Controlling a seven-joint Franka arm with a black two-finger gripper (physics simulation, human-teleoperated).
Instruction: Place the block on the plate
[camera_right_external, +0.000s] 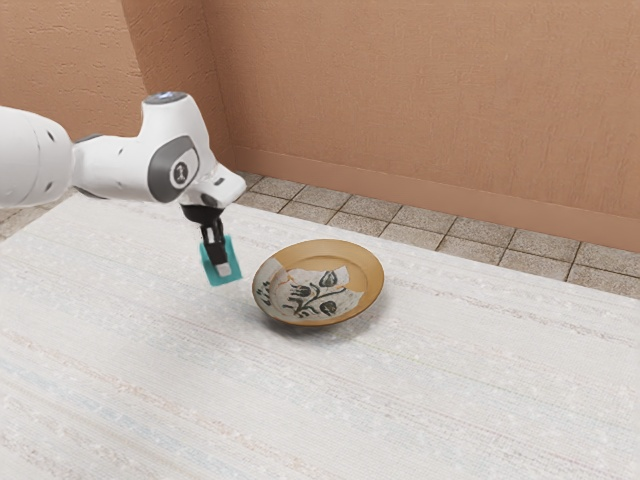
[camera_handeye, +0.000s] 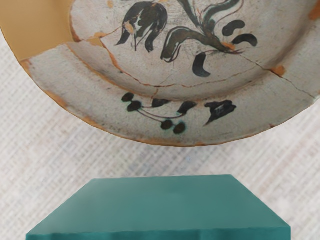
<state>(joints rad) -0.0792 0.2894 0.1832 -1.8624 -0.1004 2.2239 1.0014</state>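
One teal block (camera_right_external: 235, 257) was gripped firmly by the gripper (camera_right_external: 221, 266), left of the exterior view's centre, near the plate (camera_right_external: 368, 277).

Pale streaked tabletop (camera_right_external: 450, 400), tiled floor (camera_right_external: 410, 220) beyond, orange-brown wall (camera_right_external: 400, 100) (rough-textured); matching skirting (camera_right_external: 450, 201) along its foot

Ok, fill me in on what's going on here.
A Franka arm has a teal block gripped in its end effector, seemingly raised above the table. The painted, crack-lined ceramic plate sits beside it, toward the exterior view's right. The block is not on the plate yet; it looks to be short of the rim, so the placing remains to be done.
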